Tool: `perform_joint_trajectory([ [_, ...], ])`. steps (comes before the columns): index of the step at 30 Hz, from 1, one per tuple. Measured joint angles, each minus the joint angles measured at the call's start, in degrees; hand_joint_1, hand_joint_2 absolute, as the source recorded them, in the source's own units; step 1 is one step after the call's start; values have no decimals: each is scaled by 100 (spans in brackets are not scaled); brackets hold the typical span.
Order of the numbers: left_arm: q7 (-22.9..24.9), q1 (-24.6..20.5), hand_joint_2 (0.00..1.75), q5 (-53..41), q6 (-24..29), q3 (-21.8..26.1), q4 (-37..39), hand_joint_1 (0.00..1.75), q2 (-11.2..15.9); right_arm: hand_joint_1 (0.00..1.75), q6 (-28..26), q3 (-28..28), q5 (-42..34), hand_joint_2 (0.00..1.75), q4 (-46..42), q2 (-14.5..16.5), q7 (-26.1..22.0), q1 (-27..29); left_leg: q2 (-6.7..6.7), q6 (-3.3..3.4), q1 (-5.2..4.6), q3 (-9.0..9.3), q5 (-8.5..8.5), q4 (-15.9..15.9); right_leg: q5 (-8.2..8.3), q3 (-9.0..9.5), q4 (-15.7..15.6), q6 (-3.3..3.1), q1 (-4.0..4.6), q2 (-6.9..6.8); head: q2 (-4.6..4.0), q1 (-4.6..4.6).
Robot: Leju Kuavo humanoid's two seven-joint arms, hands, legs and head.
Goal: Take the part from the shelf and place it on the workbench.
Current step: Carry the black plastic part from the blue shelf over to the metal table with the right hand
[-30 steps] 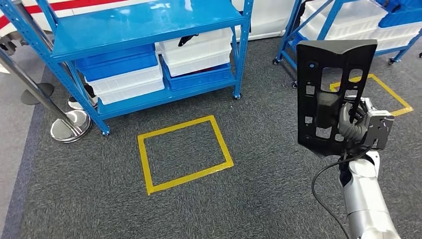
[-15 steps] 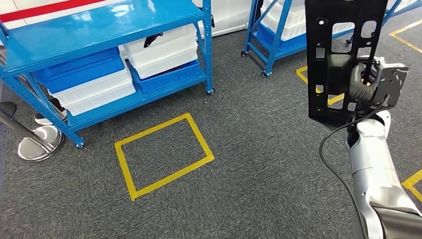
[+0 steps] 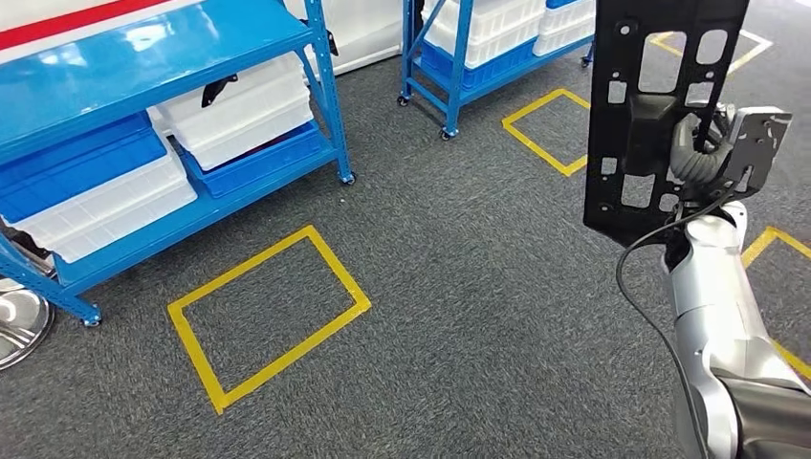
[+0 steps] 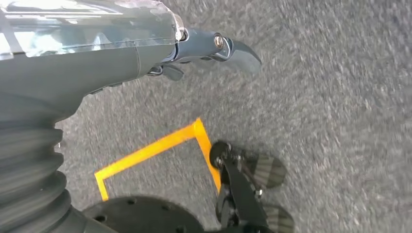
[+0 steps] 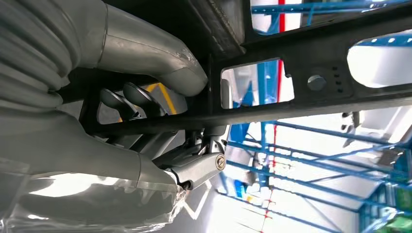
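The part is a flat black plate with several rectangular cutouts, held upright in front of me at the right of the head view. My right hand grips it from behind, fingers hooked through a cutout. In the right wrist view the thick grey thumb of that hand presses on the black part and the darker fingers wrap a bar of it. My left hand hangs over the grey carpet and holds nothing.
A blue shelf with white and blue bins stands at the left, a second wheeled blue shelf behind it. Yellow taped squares mark the carpet. A chrome stanchion base sits at the left edge.
The whole picture has slid left, so the camera has turned to the right. The part stays in my right hand and now sits higher in the view.
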Motion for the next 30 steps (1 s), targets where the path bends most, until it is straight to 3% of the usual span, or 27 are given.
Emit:
perform_joint_trajectory([
  [1, 1, -8, 175, 1, 1, 0, -1, 0, -7, 175, 0, -1, -1, 175, 12, -16, 0, 7, 73, -5, 2, 25, 44, -60, 17, -12, -12, 37, -11, 16, 0, -1],
  [3, 1, -13, 175, -2, 1, 1, -2, 0, -14, 175, -5, -2, -31, 175, 41, -50, -4, -31, 231, 10, 21, 74, 146, -212, -126, -133, 182, 84, 14, -230, 0, 2],
  [5, 15, -6, 175, -14, 3, 1, -2, 0, -14, 175, -39, -12, -116, 175, 101, -54, -14, -99, 391, 36, 18, 80, 190, -274, -475, -423, 798, 118, 12, -595, 0, 7],
  [6, 28, -2, 175, -24, 5, 0, -2, 0, -13, 175, -72, -25, -168, 175, 152, -47, -23, -120, 473, 39, 14, 71, 190, -270, -618, -577, 1147, 146, -7, -681, 0, 7],
  [7, 42, -3, 175, -34, 7, -1, -2, 0, -14, 175, -106, -45, -210, 175, 208, -45, -34, -128, 552, 35, 12, 62, 185, -258, -674, -663, 1367, 173, -31, -724, 0, 8],
  [8, 54, -7, 175, -41, 11, -1, -2, 0, -15, 175, -139, -73, -249, 175, 264, -46, -51, -132, 628, 26, 13, 55, 175, -242, -633, -648, 1389, 199, -54, -754, 0, 8],
  [9, 64, -14, 175, -49, 16, -2, -2, 0, -18, 175, -167, -109, -282, 175, 314, -48, -73, -138, 703, 10, 17, 49, 159, -219, -501, -512, 1182, 221, -74, -794, 0, 8],
  [11, 82, -32, 175, -61, 32, -3, -2, 0, -19, 175, -193, -187, -344, 175, 381, -54, -115, -153, 832, -43, 9, 40, 106, -153, -224, -64, 436, 237, -72, -1013, 0, 8],
  [13, 100, -49, 175, -80, 56, -6, -2, 0, -14, 175, -185, -265, -394, 175, 430, -68, -136, -161, 939, -107, -23, 37, 48, -92, -140, 160, 10, 179, -35, -1174, 1, 8],
  [16, 187, -75, 175, -102, 116, -28, -2, 0, -19, 175, -379, -351, -238, 175, 522, -135, -207, -187, 1067, -193, -41, 44, -3, -67, -132, 117, -17, 61, -20, -1034, 1, 7],
  [18, 266, -82, 175, -104, 173, -48, -2, 0, -34, 175, -817, -336, 212, 175, 589, -168, -288, -291, 876, -245, -12, -45, -186, 155, -98, 98, -35, -16, -44, -916, 1, 4],
  [20, 316, -76, 175, -107, 219, -65, -2, 0, -56, 175, -1435, -213, 949, 175, 643, -152, -267, -422, 570, -269, 11, -331, -570, 819, -74, 78, -45, -72, -48, -786, 0, 2],
  [22, 339, -65, 175, -107, 247, -81, -2, 0, -87, 175, -2010, 17, 1873, 175, 696, -137, -85, -534, 465, -270, 14, -658, -840, 1534, -64, 63, -42, -93, -25, -627, 0, 2],
  [23, 342, -62, 175, -107, 257, -86, -2, 0, -103, 175, -2221, 153, 2387, 175, 723, -135, 60, -595, 454, -261, 14, -718, -823, 1651, -59, 61, -39, -95, -14, -542, 0, 2],
  [24, 334, -60, 175, -108, 265, -89, -2, 0, -119, 175, -2378, 295, 3002, 175, 744, -137, 261, -664, 440, -245, 14, -669, -694, 1532, -55, 60, -34, -94, -7, -456, 0, 2],
  [25, 324, -61, 175, -109, 273, -91, -2, 0, -133, 175, -2485, 439, 3795, 175, 744, -139, 559, -739, 395, -220, 14, -519, -482, 1196, -50, 61, -26, -90, -4, -370, 0, 2],
  [27, 302, -62, 175, -112, 282, -93, -2, 0, -155, 175, -2604, 742, 5929, 175, 712, -142, 1392, -914, 162, -167, 29, -184, -135, 415, -39, 46, -3, -62, -3, -218, 0, 2],
  [29, 296, -59, 175, -114, 285, -97, -2, 0, -170, 175, -2640, 1180, 8204, 175, 740, -151, 2261, -1158, 26, -133, 34, -49, -36, 61, -2, -6, 2, 12, -22, -70, 1, 2],
  [30, 293, -64, 175, -114, 285, -98, -2, 0, -178, 175, -2652, 1496, 8944, 175, 800, -165, 2594, -1292, 70, -116, 25, -38, -27, 34, 27, -32, -13, 64, -33, 10, 1, 2],
])
